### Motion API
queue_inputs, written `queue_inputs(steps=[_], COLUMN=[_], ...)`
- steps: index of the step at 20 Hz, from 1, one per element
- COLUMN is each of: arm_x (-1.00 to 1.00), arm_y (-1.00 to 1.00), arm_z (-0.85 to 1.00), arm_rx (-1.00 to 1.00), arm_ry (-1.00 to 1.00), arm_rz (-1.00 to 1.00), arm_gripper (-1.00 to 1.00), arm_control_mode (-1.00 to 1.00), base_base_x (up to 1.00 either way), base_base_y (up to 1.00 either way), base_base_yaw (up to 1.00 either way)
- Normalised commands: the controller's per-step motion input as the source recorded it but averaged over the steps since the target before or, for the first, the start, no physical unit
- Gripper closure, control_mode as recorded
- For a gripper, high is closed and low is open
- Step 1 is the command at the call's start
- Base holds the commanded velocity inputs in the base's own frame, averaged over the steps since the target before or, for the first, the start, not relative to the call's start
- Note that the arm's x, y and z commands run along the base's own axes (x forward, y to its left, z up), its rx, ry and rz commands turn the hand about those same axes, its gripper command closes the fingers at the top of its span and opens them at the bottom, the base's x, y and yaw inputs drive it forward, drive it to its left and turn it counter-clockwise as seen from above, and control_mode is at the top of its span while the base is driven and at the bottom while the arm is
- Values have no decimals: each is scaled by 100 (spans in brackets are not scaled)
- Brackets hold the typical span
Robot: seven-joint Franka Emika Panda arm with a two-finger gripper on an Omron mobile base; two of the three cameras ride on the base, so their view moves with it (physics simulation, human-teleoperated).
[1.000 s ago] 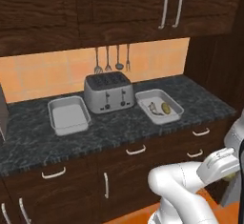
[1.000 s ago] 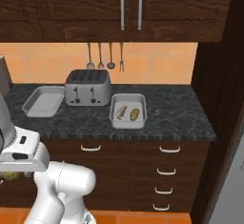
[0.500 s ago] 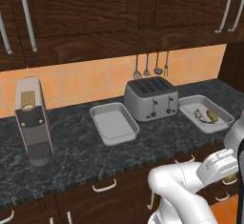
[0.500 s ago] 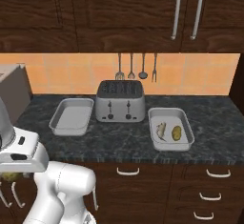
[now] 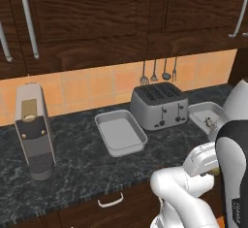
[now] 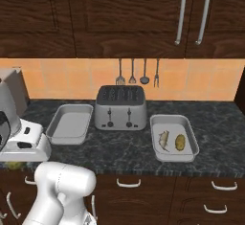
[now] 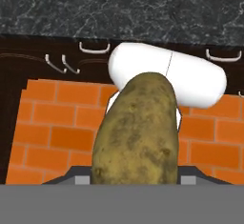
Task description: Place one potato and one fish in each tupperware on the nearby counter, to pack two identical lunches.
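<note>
The gripper [image 7: 136, 182] grips a potato [image 7: 137, 130], low before the counter [image 6: 119, 152]; its fingertips are hidden. A loose pinch could drop it to the floor. The right tray [image 6: 173, 138] holds fish [image 6: 163, 140] and potato; the left tray [image 6: 71, 123] lies bare.

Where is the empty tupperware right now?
The empty tupperware sits on the counter just left of the toaster in the right base view; the filled tupperware lies on the toaster's other side.
</note>
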Motion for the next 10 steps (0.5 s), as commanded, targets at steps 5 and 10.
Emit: queue_inputs(steps=[5,10], arm_x=[100,100], arm_y=[36,20], arm_z=[-36,-18], arm_rx=[0,0], arm_ry=[-2,0], arm_rz=[0,0], arm_gripper=[100,100], arm_control_mode=[-100,-100], base_base_x=[0,0], base_base_y=[0,0], base_base_yaw=[0,0])
